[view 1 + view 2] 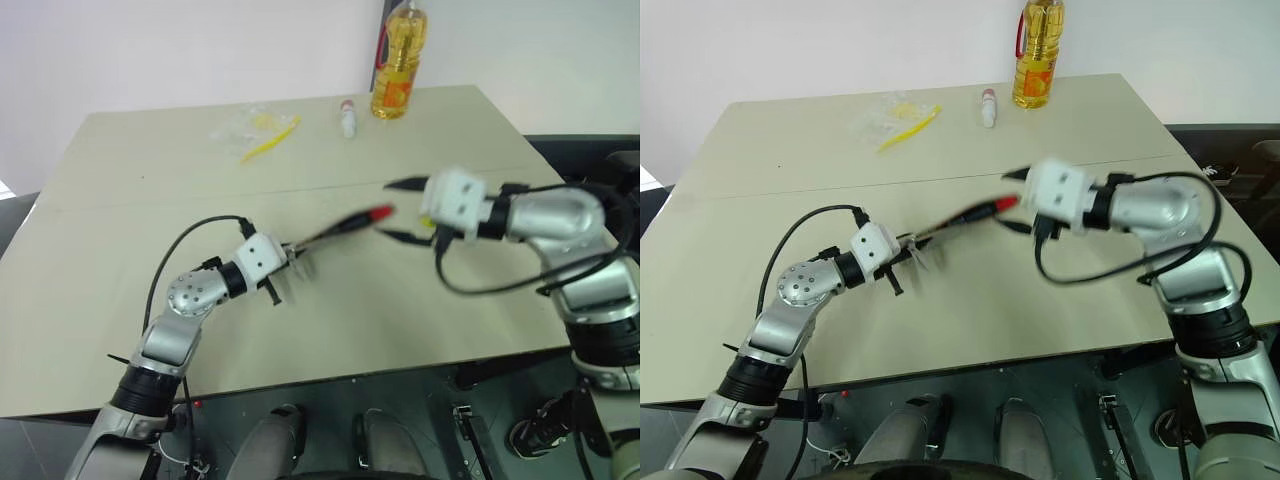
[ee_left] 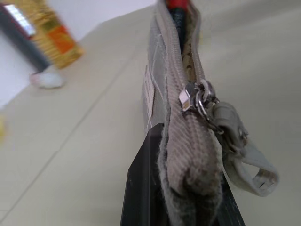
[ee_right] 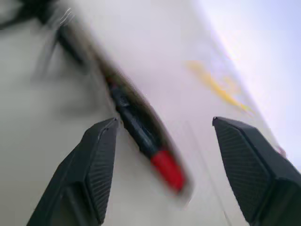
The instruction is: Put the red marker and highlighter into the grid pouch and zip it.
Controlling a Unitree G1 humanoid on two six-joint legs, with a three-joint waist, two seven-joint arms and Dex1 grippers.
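My left gripper (image 1: 290, 256) is shut on one end of the grid pouch (image 1: 328, 234), holding it edge-on above the table. The grey zipper band and its pull (image 2: 233, 141) are close to the left fingers (image 2: 141, 188). The red marker (image 3: 141, 134), black-bodied with a red end (image 1: 381, 212), sticks out of the pouch's open far end. My right gripper (image 1: 396, 210) is open, its two fingers either side of the marker's red end and not touching it. The highlighter is mostly hidden by my right gripper.
At the table's far edge stand a yellow oil bottle (image 1: 399, 60) and a white tube with a red cap (image 1: 348, 117). A clear plastic bag (image 1: 240, 125) with a long yellow stick (image 1: 270, 143) lies to their left. A seam (image 1: 180, 195) crosses the tabletop.
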